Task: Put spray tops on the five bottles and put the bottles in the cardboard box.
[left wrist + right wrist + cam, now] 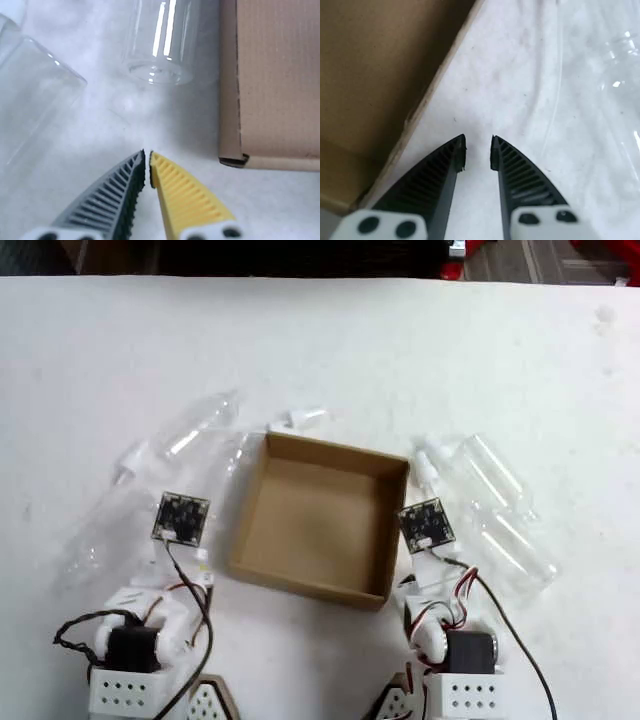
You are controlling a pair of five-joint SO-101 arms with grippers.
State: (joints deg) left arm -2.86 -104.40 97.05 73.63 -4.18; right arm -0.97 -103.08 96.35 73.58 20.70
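Grey and yellow fingers of the left hand (147, 157) meet at their tips, gripping nothing, low over the white counter (125, 125). Straight ahead of that hand lies a clear plastic bottle (162, 45), its round base turned toward the tips. A second clear bottle (35, 95) lies out past the grey finger. The brown cardboard box (270, 80) stands on the yellow finger's side, one corner near the hand.

The right hand (477, 150), both fingers black, is parted by a narrow gap and carries nothing. The box wall (380, 65) runs close along one finger, and a clear bottle on its side (600, 75) lies just off the other.

From above, the open-topped box (335, 450) sits between the two arms. Further clear bottles lie flat on the counter outside it: a left-hand bottle (190, 425) out beyond the left hand, and a right-hand bottle (490, 475) out beyond the right hand. A small white spray top (300, 420) rests just past the box's far rim.
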